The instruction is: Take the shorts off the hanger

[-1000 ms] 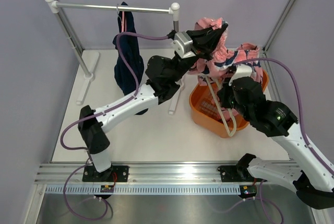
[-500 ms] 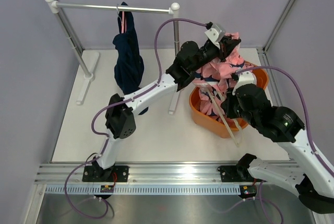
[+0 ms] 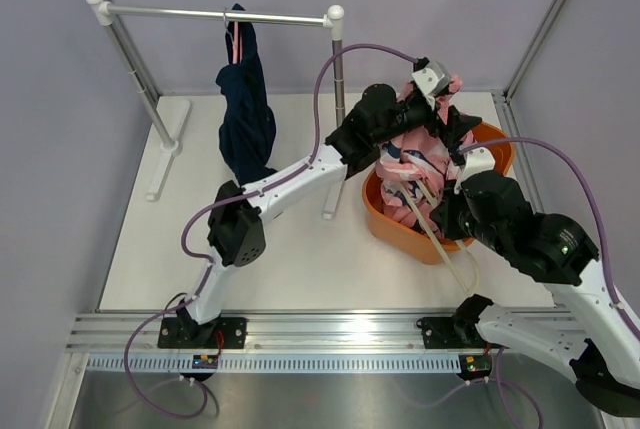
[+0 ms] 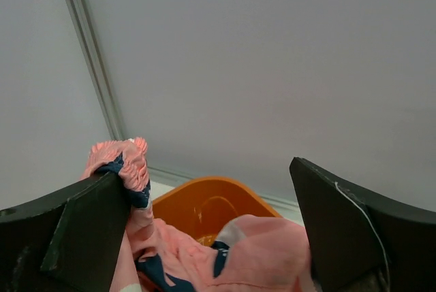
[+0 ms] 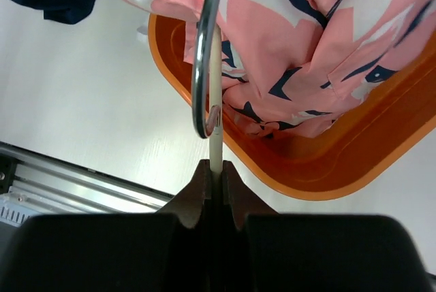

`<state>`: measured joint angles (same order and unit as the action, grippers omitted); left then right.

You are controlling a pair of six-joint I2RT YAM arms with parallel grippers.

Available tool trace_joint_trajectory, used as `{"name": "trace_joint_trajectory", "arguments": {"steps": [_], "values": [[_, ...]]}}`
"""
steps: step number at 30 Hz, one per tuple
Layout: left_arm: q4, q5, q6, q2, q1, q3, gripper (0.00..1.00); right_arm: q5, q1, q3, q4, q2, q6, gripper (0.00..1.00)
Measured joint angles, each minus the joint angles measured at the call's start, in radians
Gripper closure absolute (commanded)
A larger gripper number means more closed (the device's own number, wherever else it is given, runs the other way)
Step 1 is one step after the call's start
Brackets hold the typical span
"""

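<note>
The pink patterned shorts (image 3: 412, 154) slump into the orange basket (image 3: 492, 149), below my left gripper (image 3: 440, 109). In the left wrist view that gripper (image 4: 211, 237) is wide open. The pink shorts (image 4: 262, 251) lie between its fingers, with a fold draped over the left finger (image 4: 75, 231). My right gripper (image 3: 447, 221) is shut on the cream hanger (image 3: 442, 251). The right wrist view shows the gripper (image 5: 215, 169) pinching the hanger's bar (image 5: 215, 108) beside its metal hook (image 5: 199, 67), with the pink shorts (image 5: 293, 47) just beyond. The navy shorts (image 3: 246, 119) hang from the rail (image 3: 215, 16).
The rack's right post (image 3: 338, 99) stands just left of the basket, its foot (image 3: 330, 211) on the white table. The orange basket (image 5: 306, 180) lies under the hanger. A metal rail (image 3: 340, 339) runs along the near edge by the arm bases.
My left gripper swung right over the basket and opened wide. The pink shorts dropped from its grip into the basket. My right gripper stayed shut on the hanger.
</note>
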<state>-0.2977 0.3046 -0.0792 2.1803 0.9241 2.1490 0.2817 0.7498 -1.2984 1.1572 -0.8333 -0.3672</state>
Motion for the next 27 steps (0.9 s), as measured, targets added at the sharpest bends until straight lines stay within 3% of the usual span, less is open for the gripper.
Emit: {"name": "trace_joint_trajectory", "arguments": {"steps": [6, 14, 22, 27], "values": [[-0.002, -0.045, 0.026, -0.084, 0.009, -0.141, 0.01, 0.051, 0.000, -0.006, 0.000, -0.007, -0.015, 1.00], [-0.019, -0.050, 0.025, -0.229, 0.009, -0.152, 0.01, 0.148, 0.000, -0.012, 0.004, -0.021, -0.057, 1.00], [-0.029, -0.041, -0.010, -0.298, 0.009, -0.110, 0.01, 0.119, 0.000, -0.008, 0.001, -0.008, -0.070, 1.00], [-0.031, -0.078, -0.008, -0.382, 0.009, -0.222, 0.01, 0.051, 0.000, -0.008, -0.023, 0.008, -0.058, 1.00]]}}
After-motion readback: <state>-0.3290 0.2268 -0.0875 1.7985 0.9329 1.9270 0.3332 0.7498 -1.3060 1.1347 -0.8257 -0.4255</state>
